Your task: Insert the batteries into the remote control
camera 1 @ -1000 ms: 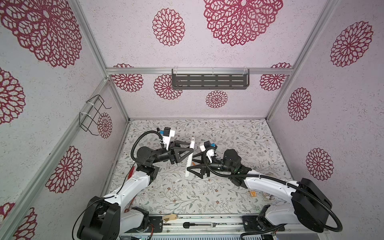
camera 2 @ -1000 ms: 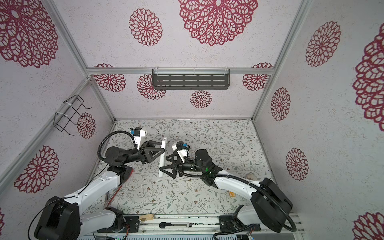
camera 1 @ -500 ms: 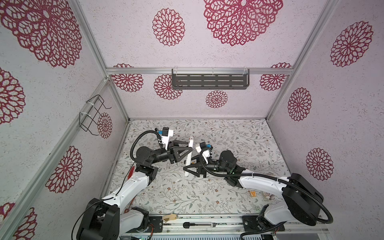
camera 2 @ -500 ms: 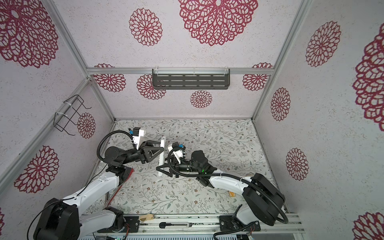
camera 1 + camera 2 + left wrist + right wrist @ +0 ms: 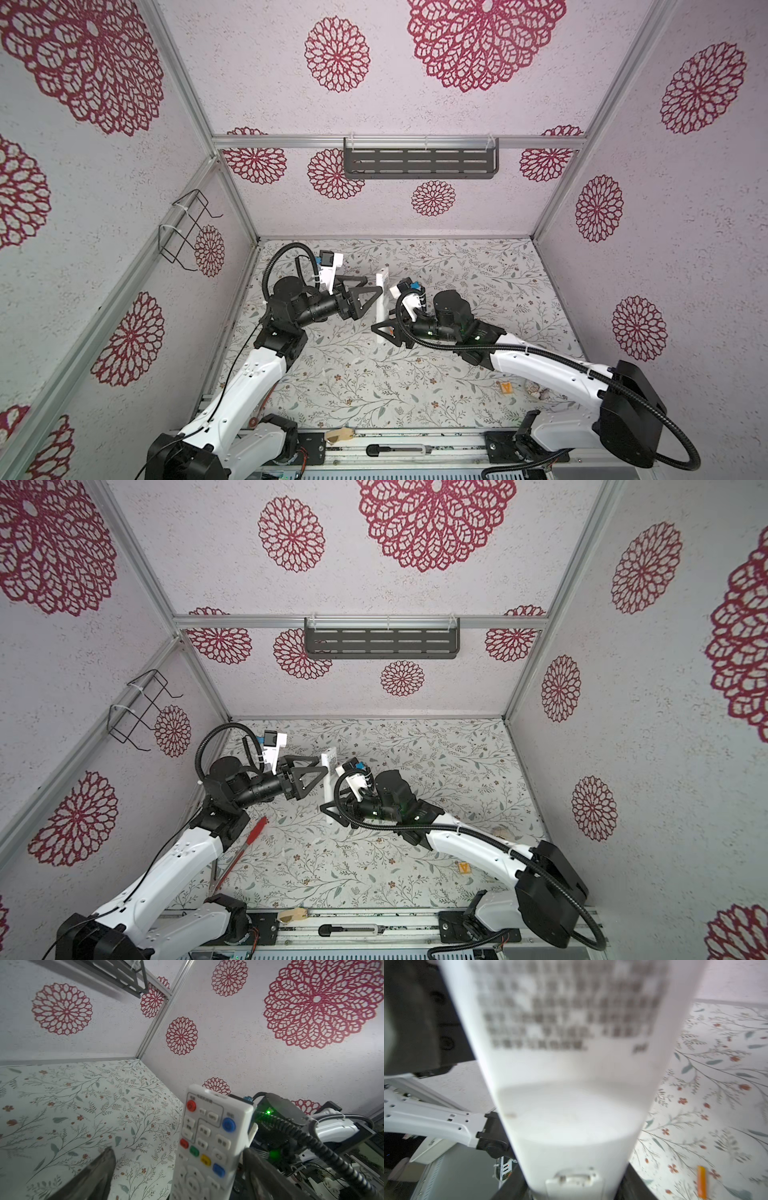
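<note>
Both claws flank the near-upright remote control (image 5: 381, 297): right gripper (image 5: 383, 334) clamps its base, left gripper (image 5: 372, 285) gapes empty higher up.

Table (image 5: 457, 266) w/ pale cloth, leaf-and-small-flower print. Walls white, big red rosette prints. Back wall: dark grey slotted shelf (image 5: 419, 163) hung on the alu rail. Side wall: black wire rack (image 5: 185, 232), zip-tied to the frame. On the cloth: flat orange-yellow sq. tag (image 5: 506, 387) near the front, right beside a pale crumpled lump (image 5: 500, 833); red-handled slim tool (image 5: 245, 845) lying diagonal, metal end toward the front edge. Front rail: small beige piece (image 5: 338, 435) and a black-handled bar (image 5: 395, 449), near each other, not touching.
</note>
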Controlling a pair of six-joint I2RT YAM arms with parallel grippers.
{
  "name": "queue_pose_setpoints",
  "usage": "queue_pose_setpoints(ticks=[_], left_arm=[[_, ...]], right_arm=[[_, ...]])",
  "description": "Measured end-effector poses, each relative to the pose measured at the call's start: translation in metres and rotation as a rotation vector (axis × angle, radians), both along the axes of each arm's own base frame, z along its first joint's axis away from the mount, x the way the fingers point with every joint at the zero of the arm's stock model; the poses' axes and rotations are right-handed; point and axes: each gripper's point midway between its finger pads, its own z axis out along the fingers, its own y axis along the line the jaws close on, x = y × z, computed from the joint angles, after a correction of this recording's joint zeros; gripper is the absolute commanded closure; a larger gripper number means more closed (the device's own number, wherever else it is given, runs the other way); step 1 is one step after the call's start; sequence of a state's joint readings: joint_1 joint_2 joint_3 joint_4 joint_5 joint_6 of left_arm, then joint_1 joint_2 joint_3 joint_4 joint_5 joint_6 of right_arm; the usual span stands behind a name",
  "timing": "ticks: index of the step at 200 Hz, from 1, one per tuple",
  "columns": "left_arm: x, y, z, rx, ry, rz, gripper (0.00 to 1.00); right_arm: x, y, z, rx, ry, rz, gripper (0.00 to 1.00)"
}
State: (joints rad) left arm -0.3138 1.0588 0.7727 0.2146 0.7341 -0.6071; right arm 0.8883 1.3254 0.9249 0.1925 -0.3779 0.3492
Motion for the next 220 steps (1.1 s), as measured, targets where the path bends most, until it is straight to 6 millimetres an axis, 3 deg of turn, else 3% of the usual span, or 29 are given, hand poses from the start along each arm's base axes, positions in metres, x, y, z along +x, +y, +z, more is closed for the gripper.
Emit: queue_pose_setpoints(ticks=[45, 74, 119, 220], left_arm=[[0.001, -0.004, -0.038, 0.135, 0.108, 0.016, 0.04], [0.000, -0.012, -0.050, 0.199, 0.144, -0.002, 0.05], [0.001, -0.015, -0.064, 0.250, 0.167, -0.003, 0.11], [-0.002, -0.024, -0.070, 0.287, 0.185, -0.038, 0.51]], right_arm=[[0.012, -0.023, -0.032, -0.211, 0.025, -0.111, 0.74], [0.011, -0.033, -0.046, -0.288, 0.034, -0.128, 0.74], [0.008, -0.035, -0.046, -0.333, 0.026, -0.126, 0.74], [0.001, -0.031, -0.054, -0.466, -0.014, -0.090, 0.74]])
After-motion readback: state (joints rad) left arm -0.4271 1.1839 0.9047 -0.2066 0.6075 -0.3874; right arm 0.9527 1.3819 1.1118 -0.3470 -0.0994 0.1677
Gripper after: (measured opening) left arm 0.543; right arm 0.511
